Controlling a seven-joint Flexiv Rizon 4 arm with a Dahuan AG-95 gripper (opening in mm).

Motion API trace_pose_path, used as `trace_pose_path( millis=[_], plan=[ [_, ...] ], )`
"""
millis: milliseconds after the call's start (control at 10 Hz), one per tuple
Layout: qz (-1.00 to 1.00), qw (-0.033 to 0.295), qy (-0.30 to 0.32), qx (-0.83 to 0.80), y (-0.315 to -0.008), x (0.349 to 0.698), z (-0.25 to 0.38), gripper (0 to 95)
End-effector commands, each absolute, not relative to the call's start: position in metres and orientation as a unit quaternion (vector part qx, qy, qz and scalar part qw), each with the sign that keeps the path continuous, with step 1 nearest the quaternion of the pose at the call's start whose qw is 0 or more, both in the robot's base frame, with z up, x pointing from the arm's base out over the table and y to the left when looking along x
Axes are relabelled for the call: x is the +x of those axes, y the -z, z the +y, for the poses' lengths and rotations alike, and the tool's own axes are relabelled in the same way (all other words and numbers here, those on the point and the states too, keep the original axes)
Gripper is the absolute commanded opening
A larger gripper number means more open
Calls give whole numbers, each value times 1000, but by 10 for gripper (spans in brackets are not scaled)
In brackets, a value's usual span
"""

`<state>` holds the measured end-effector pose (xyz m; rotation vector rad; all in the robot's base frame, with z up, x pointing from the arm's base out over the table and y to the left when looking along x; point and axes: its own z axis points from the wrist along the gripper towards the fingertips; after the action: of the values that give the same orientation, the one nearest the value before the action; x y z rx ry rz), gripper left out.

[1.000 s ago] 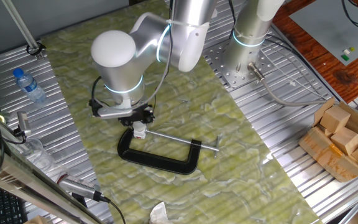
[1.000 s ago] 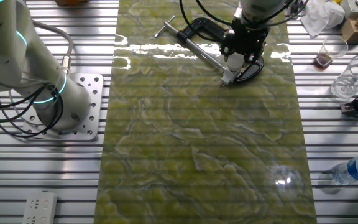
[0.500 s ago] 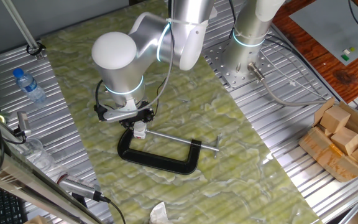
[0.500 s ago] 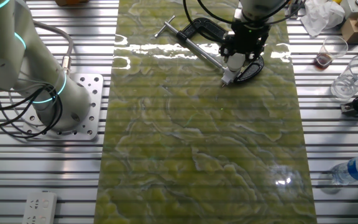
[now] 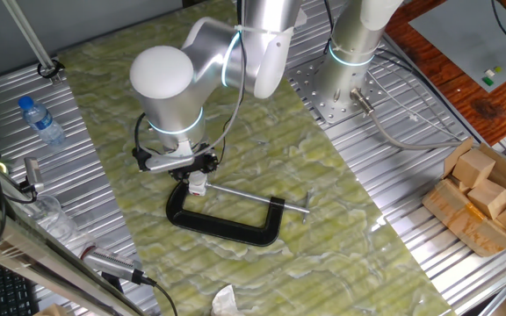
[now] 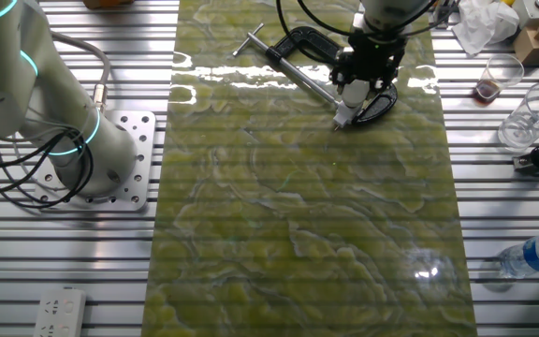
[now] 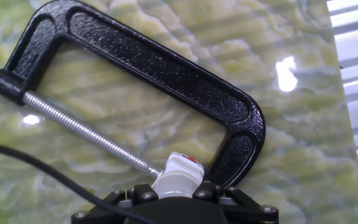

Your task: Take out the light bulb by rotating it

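Observation:
The light bulb (image 7: 174,182) is small and frosted white, seated in a white socket (image 7: 183,164) that the black C-clamp (image 7: 166,68) pinches between its screw tip and its jaw. My gripper (image 7: 176,191) points straight down onto the bulb and is shut on it, with its black finger blocks on either side. In one fixed view the gripper (image 5: 194,168) stands over the bulb (image 5: 198,183) at the left end of the clamp (image 5: 227,230). In the other fixed view the gripper (image 6: 361,82) hides most of the bulb (image 6: 345,112) beside the clamp (image 6: 298,39).
A clear blue-capped bottle (image 5: 40,120) stands on the metal table at the left. A cardboard box of wooden blocks (image 5: 486,197) sits at the right. A plastic cup (image 6: 494,77) and the arm's base (image 6: 92,150) flank the green mat.
The hand has turned slightly about its vertical axis over the bulb since one second ago; it has stayed put over the last half second. The clamp has not moved.

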<state>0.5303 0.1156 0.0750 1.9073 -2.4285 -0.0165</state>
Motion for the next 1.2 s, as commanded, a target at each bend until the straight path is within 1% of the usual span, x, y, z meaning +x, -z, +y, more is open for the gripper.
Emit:
trace_pose_path(
  millis=[100, 400, 500, 600, 700, 1000, 1200],
  plan=[
    [-801, 25, 6, 598, -76, 532, 115, 760],
    [-838, 22, 7, 545, -77, 534, 116, 760],
    [-877, 21, 9, 480, -77, 534, 116, 760],
    [-889, 22, 9, 458, -77, 534, 116, 760],
    [-930, 19, 6, 368, -78, 534, 115, 760],
    [-978, 20, 14, 206, -78, 534, 114, 760],
    [-988, 20, 13, 156, -77, 534, 114, 760]
  ],
)
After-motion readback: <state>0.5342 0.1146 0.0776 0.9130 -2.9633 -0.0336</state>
